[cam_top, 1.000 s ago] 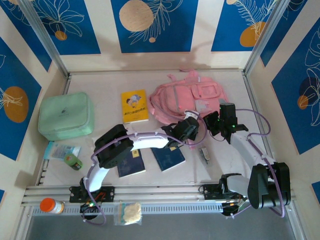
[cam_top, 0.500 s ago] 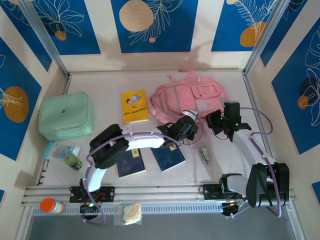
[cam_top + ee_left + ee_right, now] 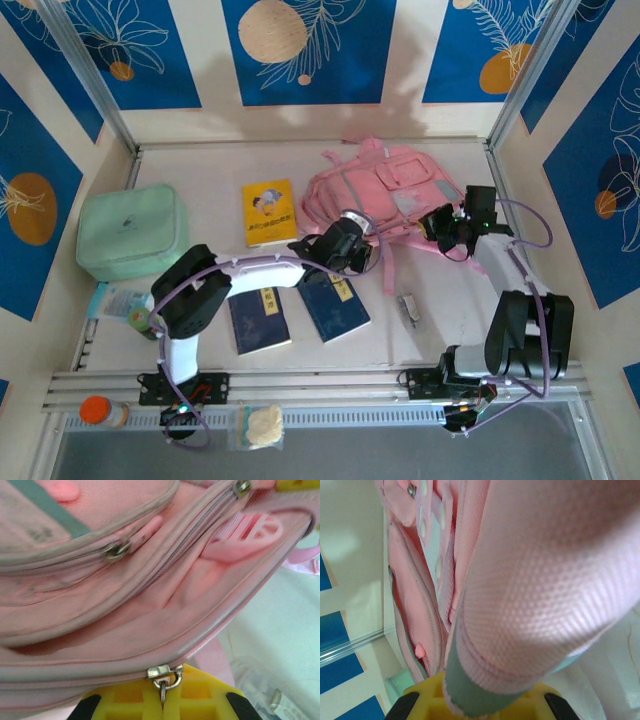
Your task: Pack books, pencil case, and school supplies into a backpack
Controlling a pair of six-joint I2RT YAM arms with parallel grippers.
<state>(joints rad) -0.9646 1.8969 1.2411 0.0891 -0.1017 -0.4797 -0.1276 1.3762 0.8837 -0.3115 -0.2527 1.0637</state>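
The left hand (image 3: 162, 702) pinches a zipper pull (image 3: 163, 676) on the backpack (image 3: 385, 185); right hand (image 3: 475, 702) clamps, seemingly, its strap (image 3: 535, 605)

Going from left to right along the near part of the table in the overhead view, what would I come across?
pale-teal pouch → navy book → second navy book → small grey-white item

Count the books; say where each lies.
3. Yellow book left of the backpack; left navy book and right navy book side by side nearer the bases. Others may be hidden.
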